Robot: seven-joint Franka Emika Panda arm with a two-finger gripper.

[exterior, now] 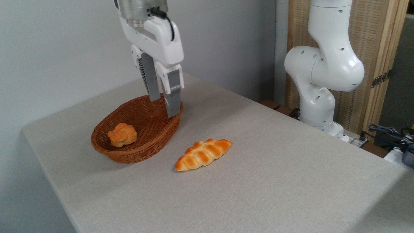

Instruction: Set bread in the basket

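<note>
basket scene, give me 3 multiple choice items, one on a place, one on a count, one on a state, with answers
1. Where is the small bun?
A. inside the basket
B. on the cloth
C. between the fingers

2. How many bread pieces show?
A. one
B. two
C. four

3. How is the gripper?
A. shut on the bun
B. open, holding nothing
C. gripping the braided loaf

Answers:
1 A, the bun lies on the basket's woven floor.
2 B, the bun plus the loaf on the table.
3 B, a gap shows between its fingers.

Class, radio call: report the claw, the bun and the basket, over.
Claw open, empty, above basket's far rim. Bun lying inside basket. Braided loaf on table beside basket, touching nothing. Path clear, over.
</note>
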